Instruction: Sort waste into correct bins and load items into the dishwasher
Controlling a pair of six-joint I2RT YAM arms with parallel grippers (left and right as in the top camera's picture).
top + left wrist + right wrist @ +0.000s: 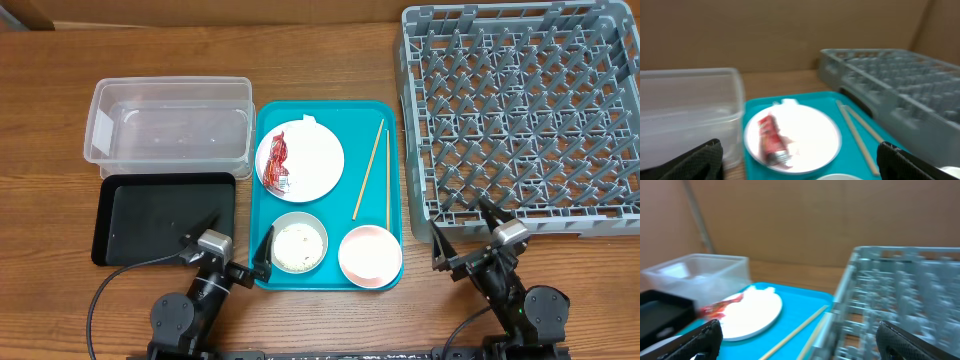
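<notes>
Find the crumpled red-and-white plastic wrapper point(277, 163) on the round white plate point(318, 155), just ahead of the left end effector point(243, 225), spread wide and empty. Lies lengthwise, pointing away. Sits well apart from the right end effector point(462, 225), likewise spread.

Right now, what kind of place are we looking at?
Likely a lab tabletop staged for dish clearing: a wooden table, a grey dish rack and a teal meal tray.

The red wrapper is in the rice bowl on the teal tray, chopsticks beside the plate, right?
Not quite. The overhead view shows the red wrapper on the white plate, not in the rice bowl. The chopsticks do lie beside the plate on the teal tray.
</notes>
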